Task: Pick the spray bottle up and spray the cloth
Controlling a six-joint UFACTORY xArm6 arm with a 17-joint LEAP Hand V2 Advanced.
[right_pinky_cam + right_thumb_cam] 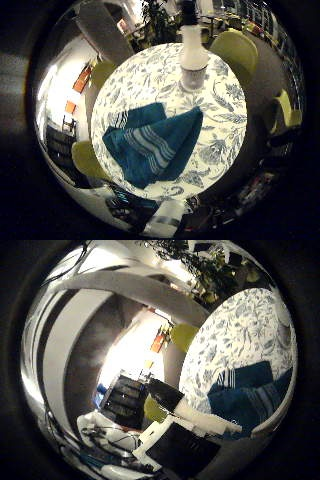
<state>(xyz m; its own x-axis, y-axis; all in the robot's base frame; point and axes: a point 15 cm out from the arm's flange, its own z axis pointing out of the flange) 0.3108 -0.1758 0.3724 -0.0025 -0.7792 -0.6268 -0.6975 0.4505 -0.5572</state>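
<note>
In the right little finger side palm view a white spray bottle with a dark head stands upright near the edge of a round table covered in a floral-print cloth. A crumpled teal cloth with pale stripes lies on the middle of the table, away from the bottle. The hand is above the table, well away from both. A white part of the hand shows at this view's edge. In the right thumb side palm view a straight white and black finger reaches in beside the teal cloth.
Yellow-green chairs stand round the table. A dark shelf unit stands on the floor beside the table. Plants stand behind the bottle.
</note>
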